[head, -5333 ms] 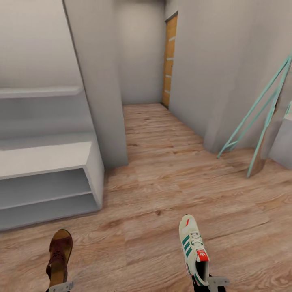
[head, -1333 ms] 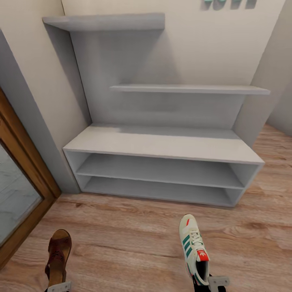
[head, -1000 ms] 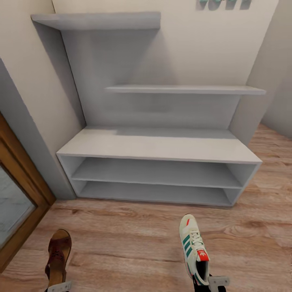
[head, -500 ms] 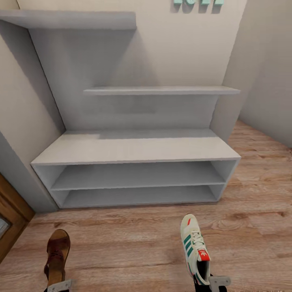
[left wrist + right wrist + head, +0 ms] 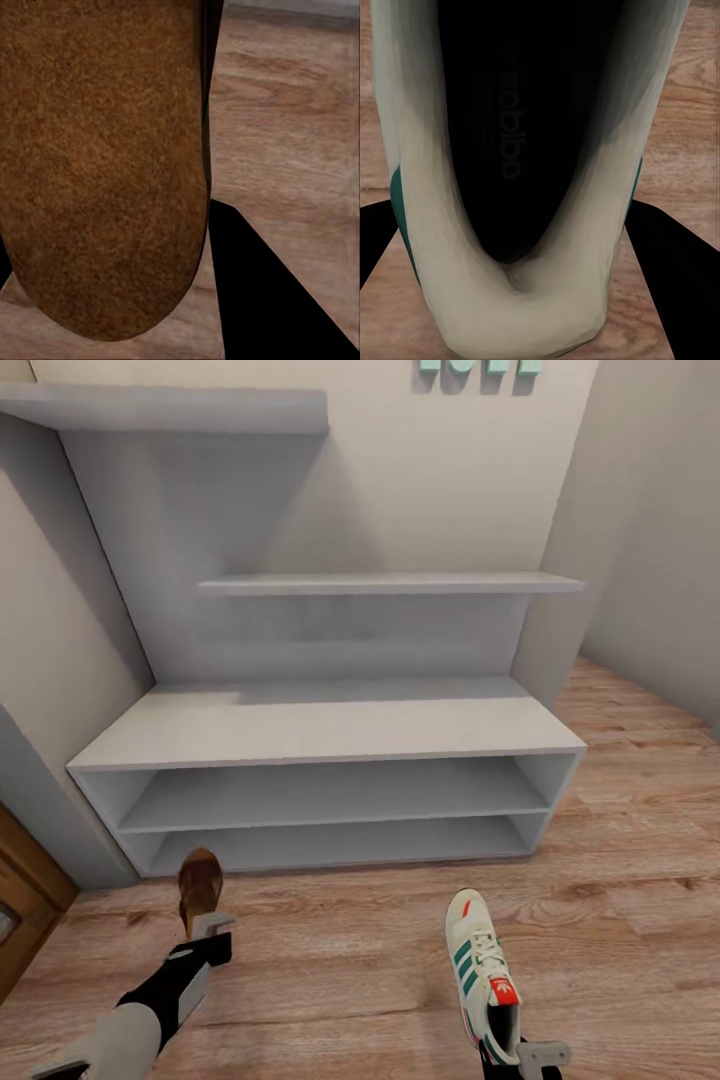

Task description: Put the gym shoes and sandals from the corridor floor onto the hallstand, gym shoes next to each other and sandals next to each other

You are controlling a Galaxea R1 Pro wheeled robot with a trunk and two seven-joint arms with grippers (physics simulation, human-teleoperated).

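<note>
While the hallstand [image 5: 330,728] stands straight ahead against the pale wall, its white bench top and both low open shelves bare, the robot holds one shoe in each gripper above the corridor floor [image 5: 620,880]. From the head camera, the left arm [image 5: 150,1000] reaches forward with its pale forearm and black wrist, and the left gripper [image 5: 205,930] is pinching a brown sandal [image 5: 200,885] by its rear end, so that the sandal points toward the rack's lower shelf, its front close to the base of the unit but apart from it. The left wrist camera looks straight onto the sandal's brown grainy surface [image 5: 101,165], with wood planks beside it and a black gripper finger [image 5: 262,300] at the edge. On the other side, the right gripper [image 5: 525,1055], near the lower border of the head picture, is clamped on the heel of a white gym shoe [image 5: 482,970], whose green side stripes, white laces and red tongue label face up and whose toe points toward the hallstand, well apart from it. The right wrist camera peers into the gym shoe's dark opening [image 5: 521,135], its cream heel rim nearest and a strip of green showing at each side. A wooden frame [image 5: 25,900] borders the floor at the left, and teal letters [image 5: 480,366] hang high on the wall.
</note>
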